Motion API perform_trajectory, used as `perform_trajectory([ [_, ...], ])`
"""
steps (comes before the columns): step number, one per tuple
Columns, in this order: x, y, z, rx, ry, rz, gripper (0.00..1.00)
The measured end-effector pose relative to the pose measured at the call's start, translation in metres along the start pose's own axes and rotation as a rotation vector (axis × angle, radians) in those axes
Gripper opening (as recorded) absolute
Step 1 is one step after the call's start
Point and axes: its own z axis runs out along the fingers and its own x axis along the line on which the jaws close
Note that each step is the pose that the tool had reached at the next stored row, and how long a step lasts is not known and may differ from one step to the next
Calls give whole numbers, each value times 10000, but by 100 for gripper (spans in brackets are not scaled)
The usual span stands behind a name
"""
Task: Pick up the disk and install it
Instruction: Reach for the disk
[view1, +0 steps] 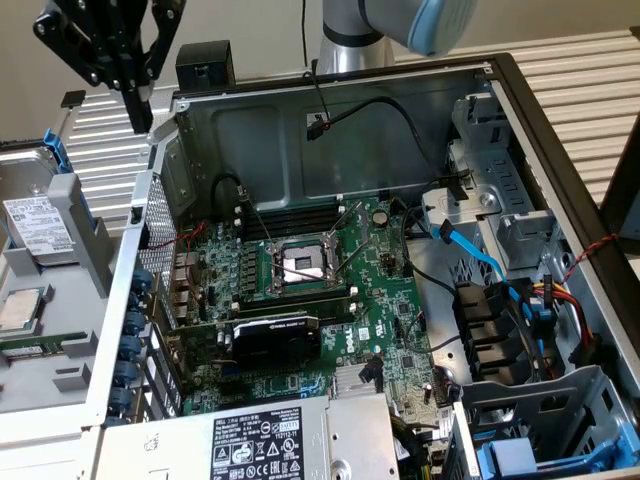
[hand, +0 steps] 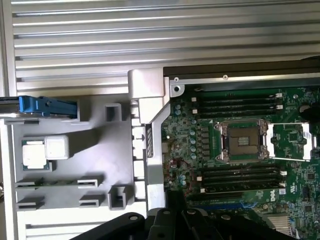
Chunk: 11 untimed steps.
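The pincer (view1: 141, 120) hangs closed on nothing, above the open computer case's (view1: 300, 130) corner; the disk (view1: 38, 228) lies nearby in a grey tray (view1: 88, 235).

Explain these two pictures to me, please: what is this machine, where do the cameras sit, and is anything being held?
This is a single robot arm with a black gripper at its end. One picture comes from a camera off the arm and looks into an open computer case. The other comes from a camera on the wrist, looking down. Beside the case, on the exterior view's left, sits a grey tray. It holds the disk, a silver drive with a white label and a blue frame, and a small square chip. Inside the case are a green circuit board and a black graphics card. The gripper is shut, holds nothing and hangs in the air near the case's corner, clear of the disk.
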Motion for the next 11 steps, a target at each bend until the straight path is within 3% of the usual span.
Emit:
perform_trajectory([
  [11, 499, -29, -5, -14, 2, 0, 11],
])
